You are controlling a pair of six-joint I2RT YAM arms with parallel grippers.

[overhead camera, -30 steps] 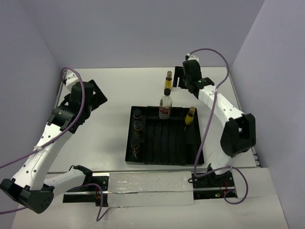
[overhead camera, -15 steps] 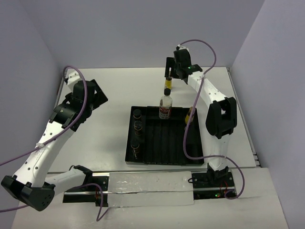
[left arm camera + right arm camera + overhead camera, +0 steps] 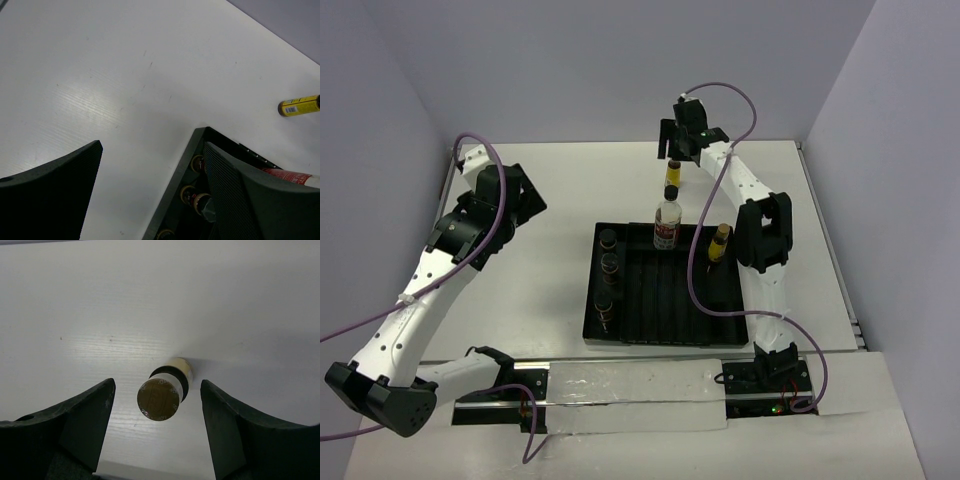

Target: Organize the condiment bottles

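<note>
Beyond the far edge of the black tray, a yellow bottle stands upright on the white table, by itself. Directly above it hangs the right gripper. In the right wrist view its two fingers are spread apart on either side of the bottle's dark cap, with a gap on each side, so nothing is clamped.

A clear bottle with a black cap and red-white label stands at the middle of the tray's far edge. A second yellow bottle stands in the tray's far right corner. Three dark jars stand in a row from far to near along the tray's left side.

Off to the left, the left gripper hovers above bare table, well apart from the tray. Its fingers stand wide apart and hold nothing; the left wrist view looks past them to the tray's far left corner
</note>
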